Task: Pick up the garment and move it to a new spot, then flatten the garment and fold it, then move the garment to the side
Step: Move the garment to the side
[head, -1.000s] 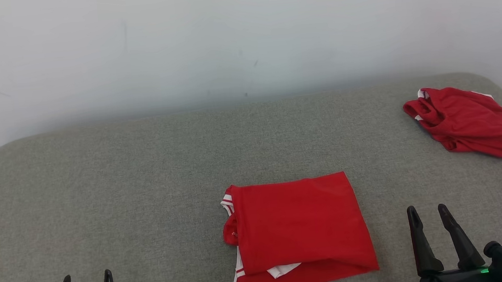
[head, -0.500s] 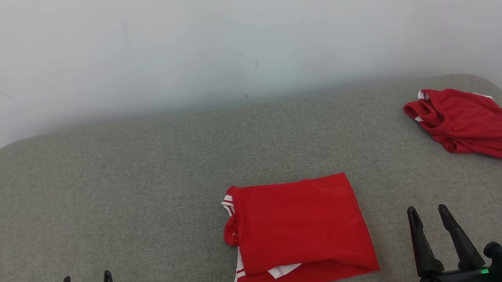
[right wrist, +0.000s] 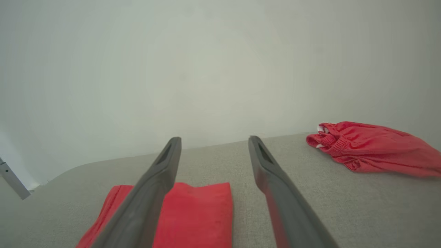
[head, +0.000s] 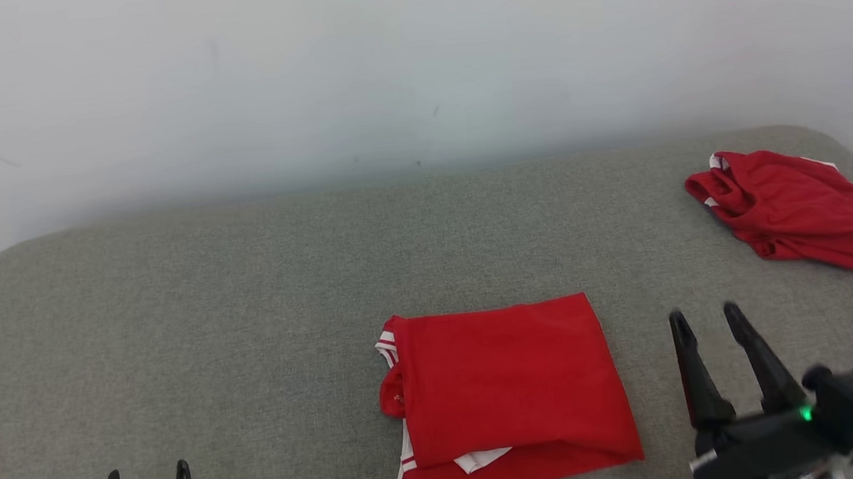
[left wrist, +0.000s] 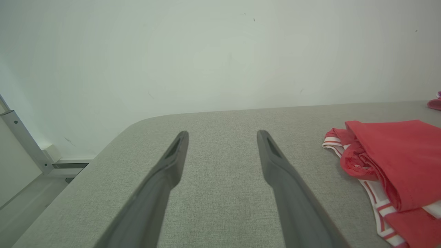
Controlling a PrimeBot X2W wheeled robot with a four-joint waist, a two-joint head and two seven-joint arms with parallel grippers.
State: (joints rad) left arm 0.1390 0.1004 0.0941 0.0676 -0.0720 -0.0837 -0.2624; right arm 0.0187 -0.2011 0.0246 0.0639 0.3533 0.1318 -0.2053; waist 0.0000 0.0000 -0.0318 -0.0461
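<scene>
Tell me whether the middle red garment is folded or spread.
Folded: the garment lies as a neat rectangle, layers stacked at its near edge.

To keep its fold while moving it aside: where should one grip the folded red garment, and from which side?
Probably the right edge of the folded red garment, all layers together, right claw coming from the right: that edge is straight and nearest it; the left shows loose striped trim.

Red folded garment (head: 510, 377): neat rectangle, flat, front middle of grey pad (head: 250, 322); white-striped trim along left edge (white scrap peeks from lower fold). Second, crumpled garment (head: 793, 207): red, loose heap, white trim showing, pad's far right corner, well apart.
</scene>
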